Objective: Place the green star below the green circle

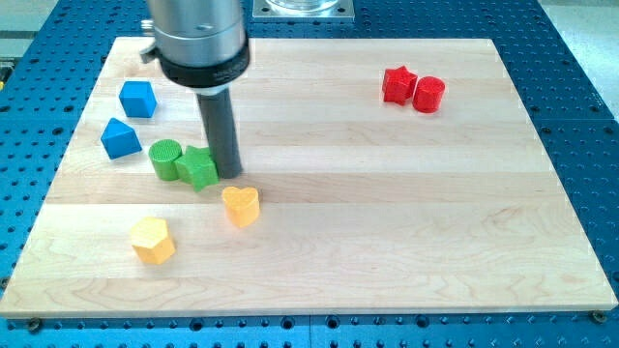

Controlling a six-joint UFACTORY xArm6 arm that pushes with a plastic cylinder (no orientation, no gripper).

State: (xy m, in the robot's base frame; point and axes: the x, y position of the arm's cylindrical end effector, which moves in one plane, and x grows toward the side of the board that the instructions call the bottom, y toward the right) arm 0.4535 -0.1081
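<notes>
Green star (199, 168) is your landmark: it sits touching the green circle (165, 159) on the view's right side of that circle, not below it. Nearest you, toward the view's bottom-left of the star, a yellow hexagon (153, 240); just bottom-right, a yellow heart (240, 205). My tip (228, 175) rests against the star's right edge; a bare rod, no fingers to report. Left of the star, two blue blocks (120, 138) (137, 99). Far upper right, a red star (397, 85) touching a red cylinder (429, 94), all on your wooden board (387, 222).
</notes>
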